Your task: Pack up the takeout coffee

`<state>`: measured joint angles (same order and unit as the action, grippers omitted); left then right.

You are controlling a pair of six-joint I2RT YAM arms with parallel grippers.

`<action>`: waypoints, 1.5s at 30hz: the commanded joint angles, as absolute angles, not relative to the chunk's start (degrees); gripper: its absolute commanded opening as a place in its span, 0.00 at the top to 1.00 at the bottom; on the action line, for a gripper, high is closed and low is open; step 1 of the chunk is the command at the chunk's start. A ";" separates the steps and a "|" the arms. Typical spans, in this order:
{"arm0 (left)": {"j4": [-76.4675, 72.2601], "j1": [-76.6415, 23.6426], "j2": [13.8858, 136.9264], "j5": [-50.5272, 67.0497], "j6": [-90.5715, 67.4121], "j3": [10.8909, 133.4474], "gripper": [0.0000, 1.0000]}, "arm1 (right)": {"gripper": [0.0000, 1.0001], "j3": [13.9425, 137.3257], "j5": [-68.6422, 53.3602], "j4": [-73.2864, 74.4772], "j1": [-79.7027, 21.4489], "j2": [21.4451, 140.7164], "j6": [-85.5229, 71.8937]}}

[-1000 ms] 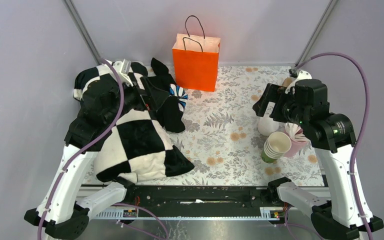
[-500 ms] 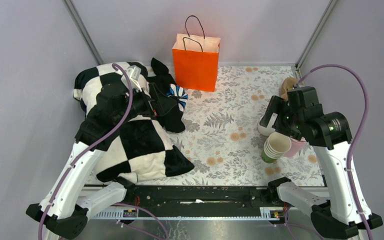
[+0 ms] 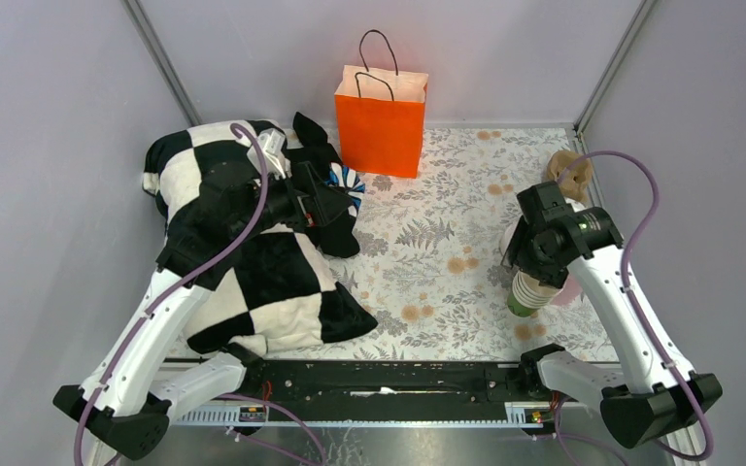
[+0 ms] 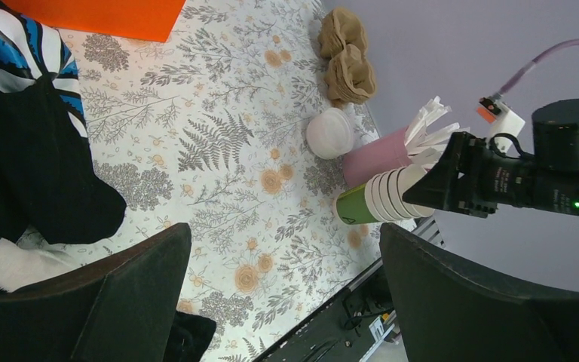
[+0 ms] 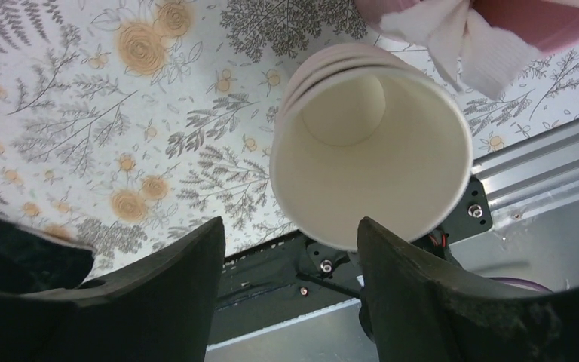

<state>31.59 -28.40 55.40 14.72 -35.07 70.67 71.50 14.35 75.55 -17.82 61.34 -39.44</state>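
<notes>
Near edge, left: black-and-white checkered cloth (image 3: 253, 282) is heaped on the floral table cover (image 3: 427, 243), with the left gripper (image 4: 286, 249) hung over it, jaws spread wide, nothing between them. Near edge, right: the right gripper (image 5: 290, 234) is poised above the stack of lidless green cups (image 5: 373, 151), jaws released and empty, fingers (image 5: 158, 294) seen either side of the top rim but no contact made. The pink cup of white sticks (image 4: 381, 154) is just beside the stack. Just beyond that the takeout coffee (image 4: 330, 133) is seen from the left wrist only: upright on the table, between the pink cup and a brown crumpled item (image 4: 347, 64); contact with the pink cup cannot be told. In the top view it is hidden under the right arm, and it is absent from the right wrist view. Look: mostly a round white plastic lid is shown; the wall below is barely visible. Handling, judged: light paper, thin wall, easily crushed; fill level cannot be told, so it should be treated as full and kept upright. A side grasp on the wall below the lid is advised, gentle squeeze; the lid should not be pinched, since it may pop. Far back: an orange paper bag (image 3: 381, 121) stands open, assumed to be the packing target.
</notes>
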 commanded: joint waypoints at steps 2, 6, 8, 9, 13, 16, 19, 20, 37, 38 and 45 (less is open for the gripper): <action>28.46 -29.04 56.31 14.89 -35.31 71.64 0.01 | 0.34 68.04 19.14 69.19 -17.62 62.87 -39.28; 28.41 -29.26 56.91 14.68 -35.02 71.61 0.01 | 0.46 66.16 19.75 66.58 -17.66 63.59 -38.61; 28.39 -29.40 57.16 14.60 -35.00 71.74 0.01 | 0.49 65.88 20.14 65.97 -17.64 63.92 -38.17; 28.36 -29.44 57.34 14.59 -34.92 71.80 0.01 | 0.52 65.72 20.37 65.85 -17.66 64.02 -38.06; 28.32 -29.70 58.13 14.59 -34.61 72.23 0.01 | 0.62 65.03 20.48 65.06 -17.58 63.99 -37.88; 28.45 -29.88 58.33 14.77 -34.37 72.46 0.01 | 0.66 64.46 20.41 64.61 -17.59 64.30 -37.97; 28.48 -30.05 58.25 14.85 -34.27 72.36 0.01 | 0.77 64.50 20.47 64.96 -17.65 64.60 -38.20; 28.48 -30.10 58.19 14.93 -34.18 72.36 0.01 | 0.78 64.62 20.54 65.15 -17.63 64.60 -38.35; 28.45 -30.54 58.05 14.94 -33.70 71.79 0.01 | 0.82 66.84 19.82 68.03 -17.66 64.83 -37.32; 28.46 -30.62 58.05 14.95 -33.78 71.74 0.01 | 0.80 66.79 19.56 67.95 -17.67 64.86 -37.21; 28.42 -30.98 58.05 14.34 -33.97 71.91 0.01 | 0.77 67.14 19.28 67.98 -17.65 64.51 -36.20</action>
